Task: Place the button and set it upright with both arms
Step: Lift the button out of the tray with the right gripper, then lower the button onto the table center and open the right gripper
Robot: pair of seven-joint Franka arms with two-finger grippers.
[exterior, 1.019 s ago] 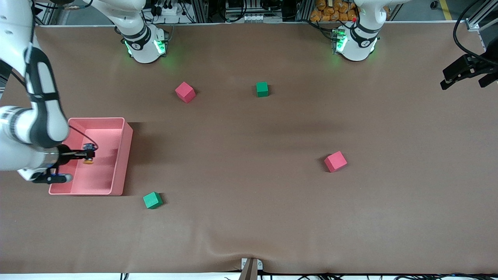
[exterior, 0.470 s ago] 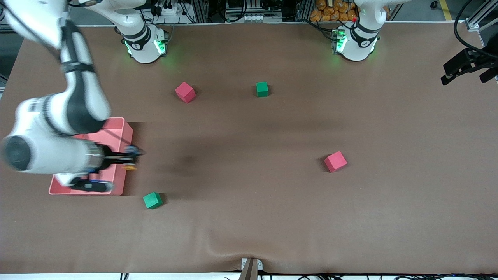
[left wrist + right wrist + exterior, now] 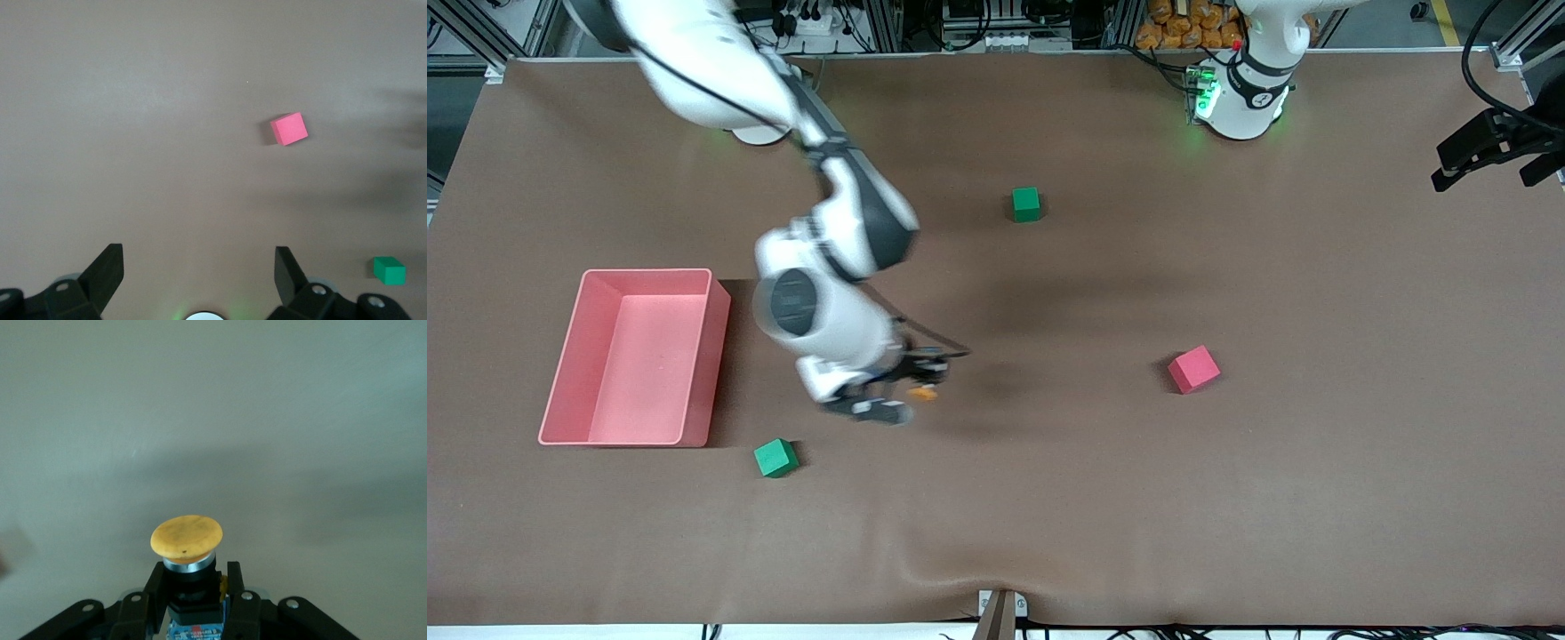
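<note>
My right gripper (image 3: 919,378) is shut on the button (image 3: 922,392) and holds it in the air over the bare middle of the table. In the right wrist view the button (image 3: 186,543) shows its round orange cap, a silver ring and its black body clamped between the two black fingers (image 3: 150,597). My left gripper (image 3: 1489,156) waits high at the left arm's end of the table. In the left wrist view its fingers (image 3: 107,270) stand wide apart with nothing between them.
A pink tray (image 3: 560,356) lies at the right arm's end. A green cube (image 3: 775,458) sits near it, nearer the front camera. A pink cube (image 3: 1193,369) and a green cube (image 3: 1026,204) lie toward the left arm's side; both show in the left wrist view (image 3: 289,129) (image 3: 389,270).
My right arm has swung out of the pink tray toward the middle of the table, carrying the button. It now hides the pink cube near its base. The left arm has barely moved.
</note>
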